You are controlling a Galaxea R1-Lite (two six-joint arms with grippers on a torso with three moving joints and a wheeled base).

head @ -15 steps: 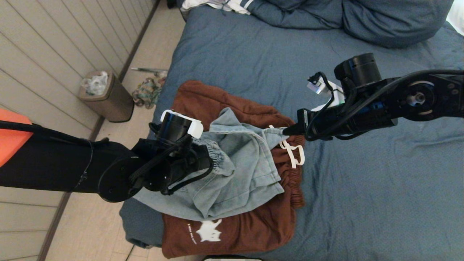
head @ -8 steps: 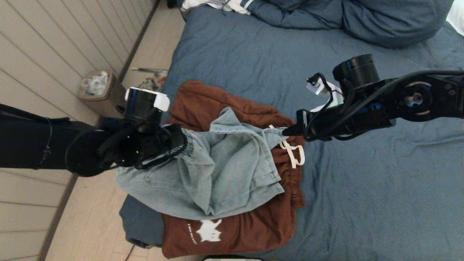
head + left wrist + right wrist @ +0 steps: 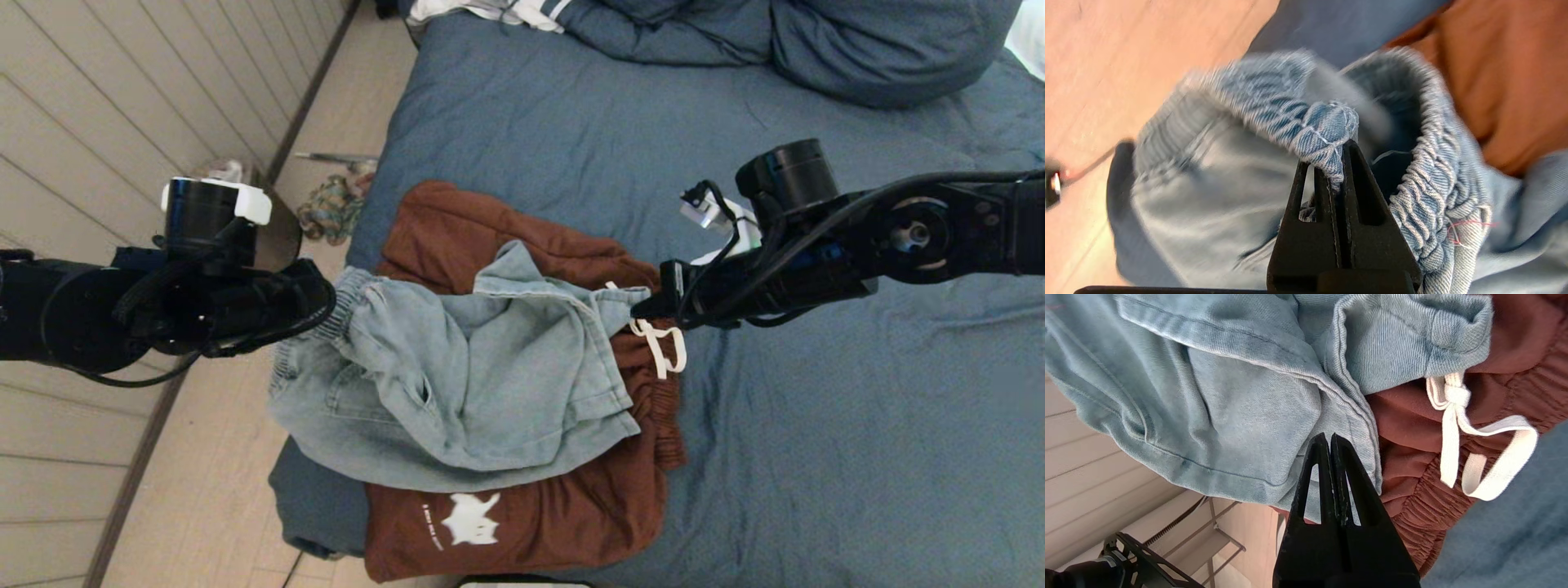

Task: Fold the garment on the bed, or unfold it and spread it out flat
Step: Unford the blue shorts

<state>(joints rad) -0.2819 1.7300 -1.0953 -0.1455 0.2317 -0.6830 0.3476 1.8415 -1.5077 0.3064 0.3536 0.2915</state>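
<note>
From the head camera, the bed [image 3: 816, 457] fills the middle and right of the scene, its blue sheet wrinkled, with bunched blue bedding [image 3: 857, 49] at the far end. Near the bed's left edge lies a rust-brown garment [image 3: 522, 523] with a white print, and on top of it sits a pair of light denim shorts [image 3: 457, 384], crumpled and partly hanging past the mattress edge over the floor. The left gripper [image 3: 331, 298] is out beyond that edge, at the elastic waistband. The right gripper [image 3: 641, 306] comes in from the right and meets the opposite corner of the shorts, just above a white drawstring [image 3: 661, 343]. A small bin [image 3: 273, 233] stands on the floor by the wall, mostly hidden behind the left arm.

Over to the left wrist camera: the left gripper [image 3: 1340, 157] has its jaws pressed together on a fold of the denim waistband, the cloth bulging over the tips. The gathered elastic curls round beside it, with brown fabric and blue sheet behind.

Now the right wrist camera: the right gripper [image 3: 1329, 447] shows its jaws fully closed, tips lying against the hemmed edge of the shorts [image 3: 1216, 396]. Whether any cloth is actually pinched there, I cannot tell. The drawstring [image 3: 1457, 428] is knotted and looped on the brown garment [image 3: 1412, 437] just beside.
</note>
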